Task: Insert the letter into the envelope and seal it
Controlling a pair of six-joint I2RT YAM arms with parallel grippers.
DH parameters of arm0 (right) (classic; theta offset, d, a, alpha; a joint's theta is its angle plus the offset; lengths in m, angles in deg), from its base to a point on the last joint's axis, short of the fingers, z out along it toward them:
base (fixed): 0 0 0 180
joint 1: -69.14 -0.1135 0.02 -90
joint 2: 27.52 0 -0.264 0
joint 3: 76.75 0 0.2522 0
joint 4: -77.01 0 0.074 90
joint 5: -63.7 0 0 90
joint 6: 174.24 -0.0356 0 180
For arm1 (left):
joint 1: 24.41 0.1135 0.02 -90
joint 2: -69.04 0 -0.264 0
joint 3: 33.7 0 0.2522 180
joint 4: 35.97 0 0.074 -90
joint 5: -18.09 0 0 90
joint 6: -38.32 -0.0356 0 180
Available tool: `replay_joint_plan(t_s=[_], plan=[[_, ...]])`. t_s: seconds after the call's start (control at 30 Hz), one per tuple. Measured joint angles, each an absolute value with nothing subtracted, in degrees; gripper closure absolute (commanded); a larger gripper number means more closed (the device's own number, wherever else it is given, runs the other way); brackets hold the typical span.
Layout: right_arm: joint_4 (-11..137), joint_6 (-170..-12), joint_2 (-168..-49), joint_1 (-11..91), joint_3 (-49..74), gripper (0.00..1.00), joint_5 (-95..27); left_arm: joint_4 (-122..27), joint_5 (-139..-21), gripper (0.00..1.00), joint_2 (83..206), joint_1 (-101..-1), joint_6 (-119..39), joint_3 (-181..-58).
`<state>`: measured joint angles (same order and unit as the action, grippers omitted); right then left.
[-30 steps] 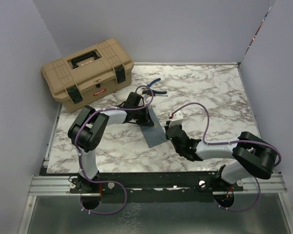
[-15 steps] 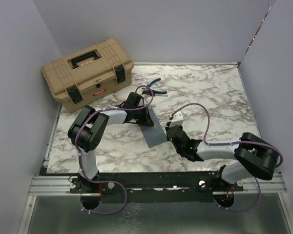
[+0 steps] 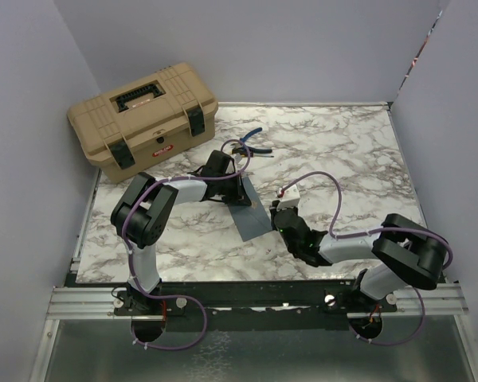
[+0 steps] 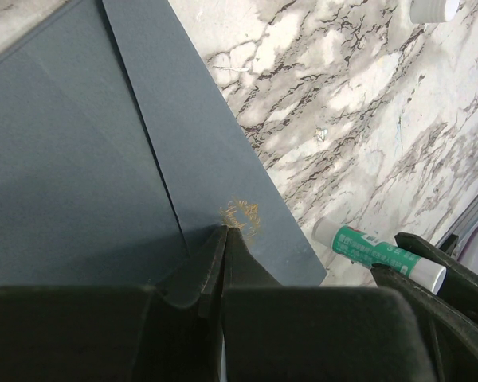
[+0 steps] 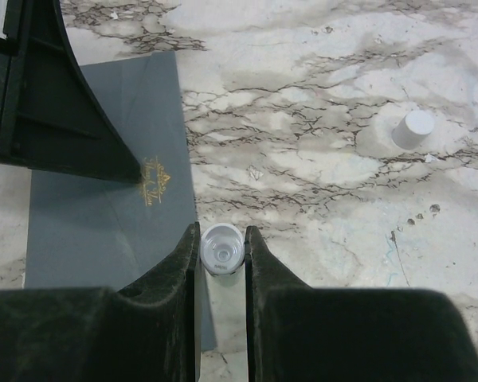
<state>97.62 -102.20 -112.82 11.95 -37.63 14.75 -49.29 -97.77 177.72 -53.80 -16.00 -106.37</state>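
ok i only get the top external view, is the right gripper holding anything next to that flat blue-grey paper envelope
observer: yes, the right gripper is clamped on a green-and-white glue stick. The stick's round white end faces the wrist camera.
operator: and the left gripper, open or shut
observer: the left gripper is shut. Its closed tips rest on the blue-grey paper envelope, right beside the small gold seal mark.
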Motion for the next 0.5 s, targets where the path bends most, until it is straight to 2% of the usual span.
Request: replay_joint_plan(t_s=[0.2,0.5], plan=[[102.38,-102.18,-115.29,11.95,-37.78,1.00,14.99,-49.48,-97.77,1.00,177.72,-53.80,-16.31,-106.50],[98.66,-102.55,-114.28,11.95,-37.02,1.00,13.88,-50.36,-97.75,1.00,177.72,-53.80,-16.90,-106.90]])
